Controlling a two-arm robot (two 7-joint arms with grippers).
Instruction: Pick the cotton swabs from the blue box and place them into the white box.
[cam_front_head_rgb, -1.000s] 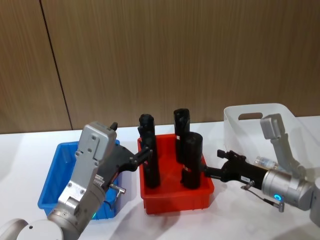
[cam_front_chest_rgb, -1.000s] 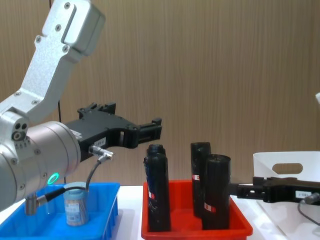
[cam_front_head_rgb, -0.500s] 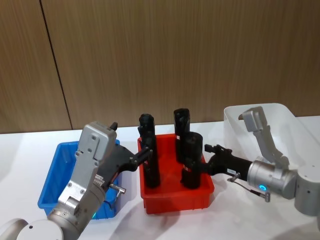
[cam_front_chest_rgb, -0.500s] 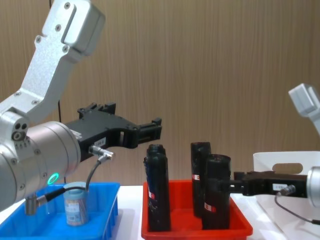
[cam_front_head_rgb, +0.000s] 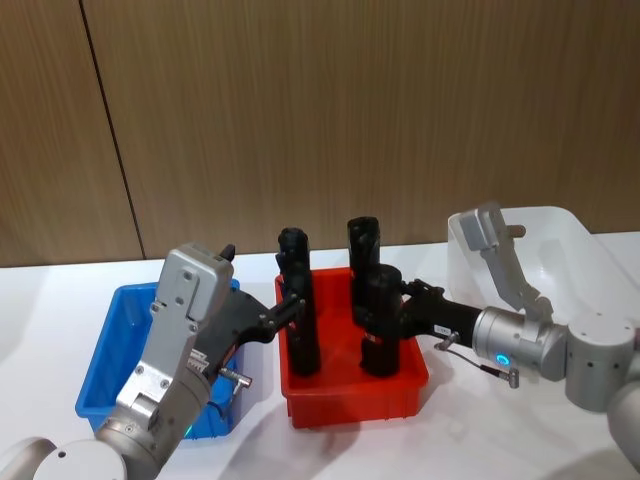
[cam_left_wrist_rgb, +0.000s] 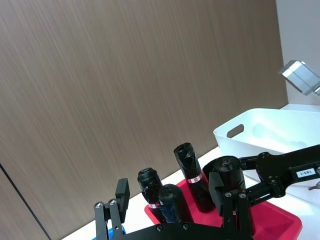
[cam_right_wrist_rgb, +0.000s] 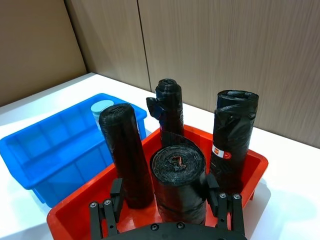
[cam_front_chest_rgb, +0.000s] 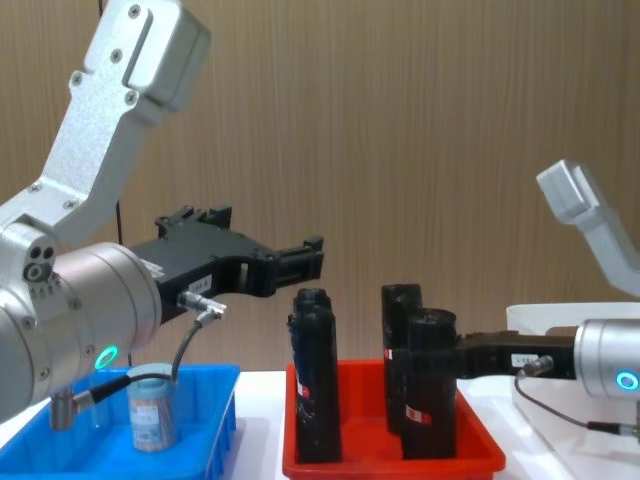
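Black roll (cam_right_wrist_rgb: 178, 182) in the red tray (cam_front_head_rgb: 400, 385) sits between the right claw (cam_right_wrist_rgb: 168, 202)'s spread fingers, not pinched yet; odd target, I'd guess. Left claw (cam_front_chest_rgb: 300, 258) hovers open and empty above the trays. Chest view shows the cotton swabs (cam_front_chest_rgb: 152, 409) jar standing in the blue box (cam_front_chest_rgb: 215, 420); the head view's arm hides it. White box (cam_front_head_rgb: 590, 262) sits far right on the desk (cam_front_head_rgb: 60, 300).

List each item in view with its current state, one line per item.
Cotton swabs jar: upright in the blue box, lid on, ungrasped.
Blue box: on the table, holding that jar.
Red tray: holds four upright black rolls.
Front-right black roll: between the right end effector's open fingers.
White box: on the table, upright.
Left end effector: open, hovering above the trays.
Right end effector: open, straddling the roll.
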